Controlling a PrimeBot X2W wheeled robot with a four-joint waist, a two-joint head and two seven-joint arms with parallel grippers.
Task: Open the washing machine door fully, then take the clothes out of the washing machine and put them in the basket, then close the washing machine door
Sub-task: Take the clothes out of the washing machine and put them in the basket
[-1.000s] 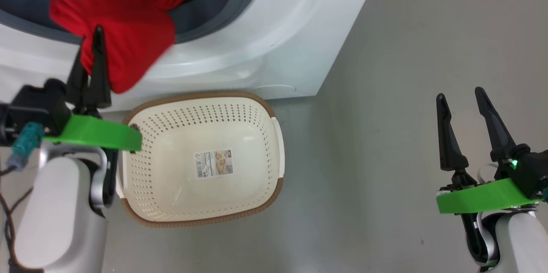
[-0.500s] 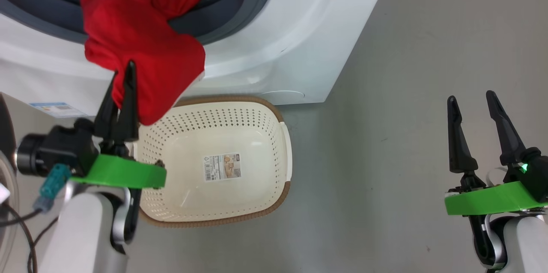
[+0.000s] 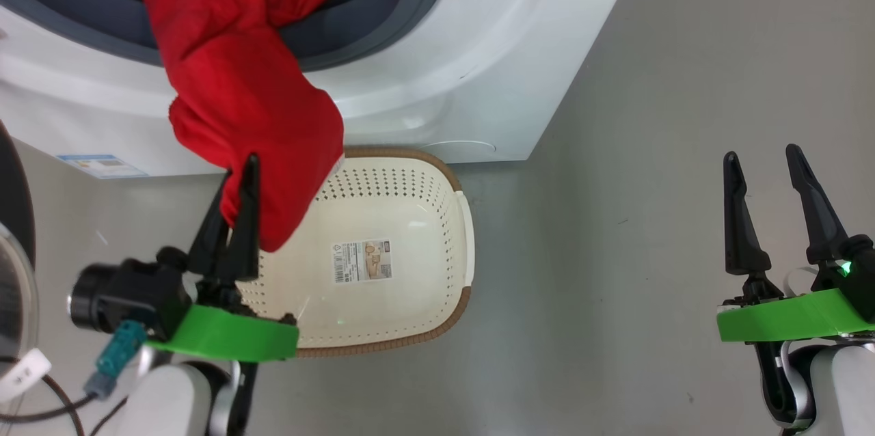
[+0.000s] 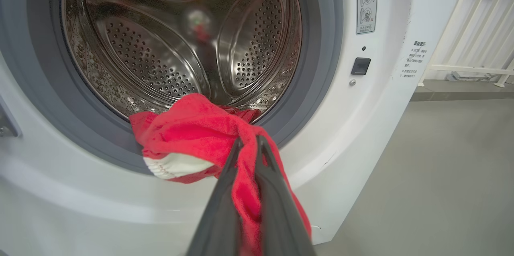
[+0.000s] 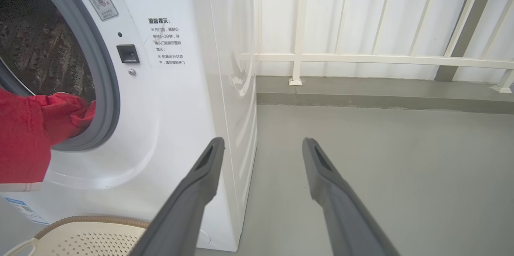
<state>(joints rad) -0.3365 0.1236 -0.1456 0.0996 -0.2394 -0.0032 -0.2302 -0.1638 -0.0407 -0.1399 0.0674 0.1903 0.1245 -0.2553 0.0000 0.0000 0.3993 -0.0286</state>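
The white washing machine [image 3: 437, 80] stands with its drum open, and the washing machine door [image 3: 12, 203] is swung out at the head view's left edge. Red clothes [image 3: 253, 101] trail from the grey ring down over the basket [image 3: 417, 203], which sits on the floor against the machine's front. My left gripper [image 3: 243, 180] is shut on the lower end of the red fabric, above the basket's left side. In the left wrist view the fingers [image 4: 249, 143] pinch the clothes [image 4: 192, 131], whose white part [image 4: 172, 166] rests on the ring below the steel drum [image 4: 180, 47]. My right gripper [image 3: 762, 162] hangs open and empty, well right of the basket.
Grey floor spreads to the right of the machine. A white railing [image 5: 361, 57] runs along the back wall behind it. The machine's right corner [image 5: 237, 147] is well left of my right fingers. Cables hang by my left arm [image 3: 41, 409].
My left gripper has drawn back from the machine with the red fabric, which now stretches further out and over the basket. The head view has shifted. The right gripper stays open.
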